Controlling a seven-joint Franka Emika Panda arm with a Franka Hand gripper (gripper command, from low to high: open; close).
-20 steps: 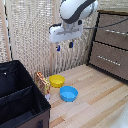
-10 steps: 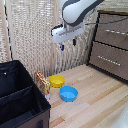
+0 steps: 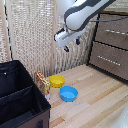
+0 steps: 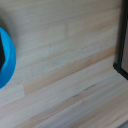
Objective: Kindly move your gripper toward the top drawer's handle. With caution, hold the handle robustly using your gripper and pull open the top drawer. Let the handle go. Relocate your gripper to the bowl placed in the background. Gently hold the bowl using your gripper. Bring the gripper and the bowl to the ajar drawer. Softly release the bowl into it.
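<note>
My gripper (image 3: 72,45) hangs in the air from the white arm, its two blue tips apart with nothing between them. It is to the exterior view's left of the dark brown dresser, above the floor. The top drawer (image 3: 119,39) is closed, and its silver handle (image 3: 116,32) lies off to the gripper's right. The yellow bowl (image 3: 57,80) sits on the wooden floor below the gripper, near the reed screen. The wrist view shows none of the fingers.
A blue bowl (image 3: 69,93) (image 4: 6,57) rests just in front of the yellow one. A large black box (image 3: 20,100) fills the exterior view's left, with a small orange-brown item (image 3: 42,83) beside it. A lower drawer (image 3: 107,62) sits under the top one. The dresser's dark edge (image 4: 123,45) shows in the wrist view.
The arm has swung toward the exterior view's right, nearer the dresser. The bowls and drawers have not moved.
</note>
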